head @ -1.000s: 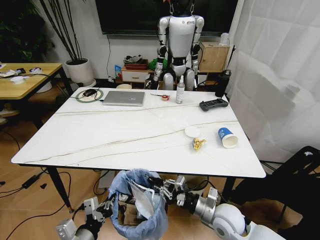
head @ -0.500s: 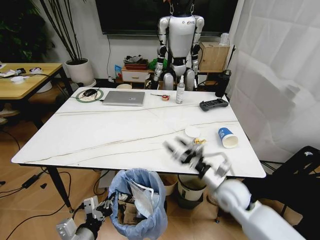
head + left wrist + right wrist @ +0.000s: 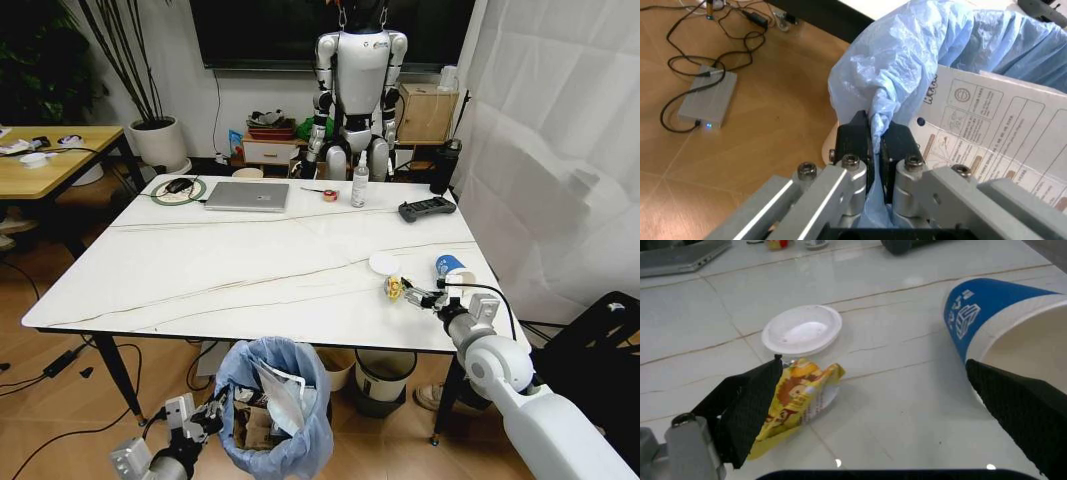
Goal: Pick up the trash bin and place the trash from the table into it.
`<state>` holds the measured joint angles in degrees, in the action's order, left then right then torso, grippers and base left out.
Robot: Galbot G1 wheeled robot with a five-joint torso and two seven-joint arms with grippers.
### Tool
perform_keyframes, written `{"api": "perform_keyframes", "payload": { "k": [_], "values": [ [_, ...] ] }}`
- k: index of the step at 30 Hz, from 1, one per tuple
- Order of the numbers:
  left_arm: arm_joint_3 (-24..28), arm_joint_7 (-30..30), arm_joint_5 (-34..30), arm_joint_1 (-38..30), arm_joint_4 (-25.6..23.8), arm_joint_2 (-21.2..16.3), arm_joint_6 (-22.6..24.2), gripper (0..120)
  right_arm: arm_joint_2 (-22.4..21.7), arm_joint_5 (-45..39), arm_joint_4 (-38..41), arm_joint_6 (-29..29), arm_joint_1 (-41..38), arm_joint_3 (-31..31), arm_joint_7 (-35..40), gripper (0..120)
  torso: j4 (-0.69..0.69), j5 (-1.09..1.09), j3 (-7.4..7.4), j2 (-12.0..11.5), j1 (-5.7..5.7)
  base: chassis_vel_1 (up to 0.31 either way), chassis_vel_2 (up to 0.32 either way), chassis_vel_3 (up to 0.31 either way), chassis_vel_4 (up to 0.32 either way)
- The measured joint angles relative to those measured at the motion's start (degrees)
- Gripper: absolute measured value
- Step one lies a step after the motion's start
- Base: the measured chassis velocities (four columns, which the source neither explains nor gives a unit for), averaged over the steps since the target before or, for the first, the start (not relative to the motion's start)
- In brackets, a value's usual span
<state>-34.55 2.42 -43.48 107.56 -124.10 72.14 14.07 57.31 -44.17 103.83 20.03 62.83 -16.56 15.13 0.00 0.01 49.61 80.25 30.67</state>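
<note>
Head view, trash bin: my left end effector [image 3: 205, 417] is down below the near edge of the tabletop [image 3: 200, 270], clenched on the rim of the trash bin [image 3: 278, 405], so the bin hangs just under that edge, ready to take what comes off it.
Left wrist view, grip: both fingers [image 3: 855, 145] pinch a fold of the light-blue bag; a printed white carton [image 3: 1000, 130] stands inside the bin just beyond them.
Right end effector: my right end effector [image 3: 420, 296] is over the near right part of the tabletop, spread wide and grasping nothing.
Right wrist view, why there: one finger [image 3: 750, 407] lies just beside the yellow wrapper [image 3: 800, 402], the other [image 3: 1020, 412] by the mouth of the blue-white paper cup [image 3: 990, 327]. I judge the wrapper is the piece being lined up.
Trash left: yellow wrapper, paper cup lying on its side just beside it, and a white round lid [image 3: 802, 331] touching the wrapper's far side.
Tabletop, far end from the bin: white marble look with thin veins, carrying a closed laptop [image 3: 248, 196], a spray bottle [image 3: 360, 186] and a black controller [image 3: 427, 209].
Room: a humanoid robot [image 3: 357, 85] hangs beyond the tabletop's far edge; wooden floor beneath; a wooden-topped desk [image 3: 50, 160] well off to the tabletop's left; white curtain to its right.
</note>
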Motion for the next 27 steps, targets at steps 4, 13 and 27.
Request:
{"api": "perform_keyframes", "payload": {
  "k": [4, 13, 27],
  "values": [
    [-0.1, 0.0, 0.0, 0.1, -0.2, 0.1, 0.0, 0, 0.2, 0.0, -1.1, 0.6, -0.7, -0.2, 0.8, 100, 0.00, 0.00, 0.00, 0.0, 0.00, 0.000, 0.000, 0.000, 0.000],
    [-1.2, 0.0, 0.1, 0.7, -0.8, 0.4, -0.1, 0, 0.9, 0.0, -12.3, -0.9, -5.9, -1.7, -1.4, 84, 0.01, 0.00, 0.00, 0.0, 0.00, 0.000, 0.000, 0.000, 0.000],
    [-1.0, 0.0, 0.0, 0.1, -0.3, 0.4, -0.1, 0, 0.9, 0.5, -14.8, -3.0, -6.5, -1.8, -4.0, 36, 0.01, -0.01, 0.00, 0.0, 0.00, 0.000, 0.000, 0.000, 0.000]
  ]
}}
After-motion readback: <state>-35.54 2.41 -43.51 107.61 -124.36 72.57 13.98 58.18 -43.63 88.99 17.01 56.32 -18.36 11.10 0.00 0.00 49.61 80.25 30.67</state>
